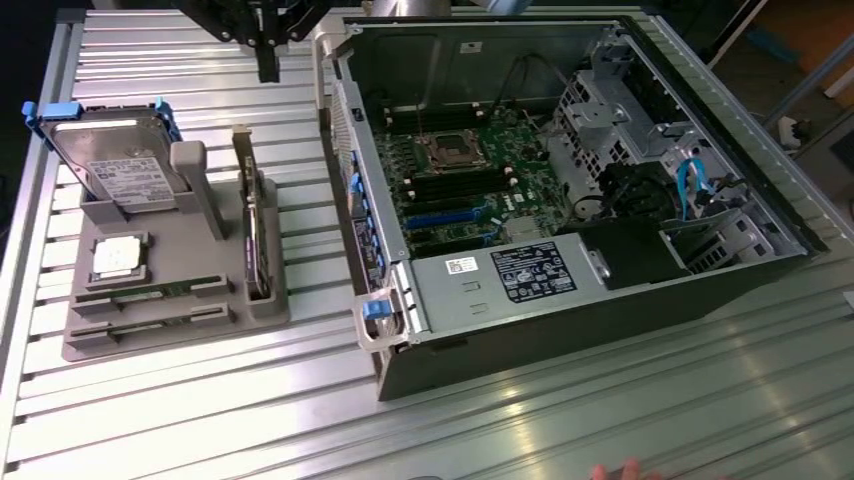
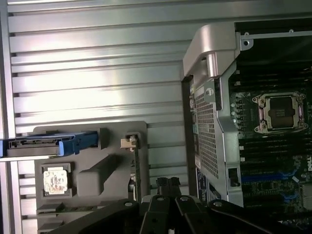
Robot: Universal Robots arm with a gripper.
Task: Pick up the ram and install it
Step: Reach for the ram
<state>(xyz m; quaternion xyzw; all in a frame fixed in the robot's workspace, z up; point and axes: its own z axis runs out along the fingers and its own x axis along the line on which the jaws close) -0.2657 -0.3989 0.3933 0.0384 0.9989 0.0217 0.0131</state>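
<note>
The ram (image 1: 150, 291) is a thin green stick lying edge-up in a slot at the near end of the grey holder (image 1: 200, 330); a second similar stick (image 1: 144, 322) sits in the slot just in front of it. My gripper (image 1: 268, 68) hangs high over the far part of the table, beyond the holder and to the exterior view's left of the open computer case (image 1: 561, 300). Its fingers are shut with nothing between them. In the wrist view the gripper (image 2: 168, 185) points down beside the holder (image 2: 92, 175), near the case wall (image 2: 209, 122).
The holder also carries a hard drive in a blue caddy (image 1: 114, 160), a square silver processor chip (image 1: 118, 255) and an upright expansion card (image 1: 248, 230). The motherboard (image 1: 461, 175) with its processor socket lies inside the case. A hand (image 1: 621, 470) shows at the near table edge.
</note>
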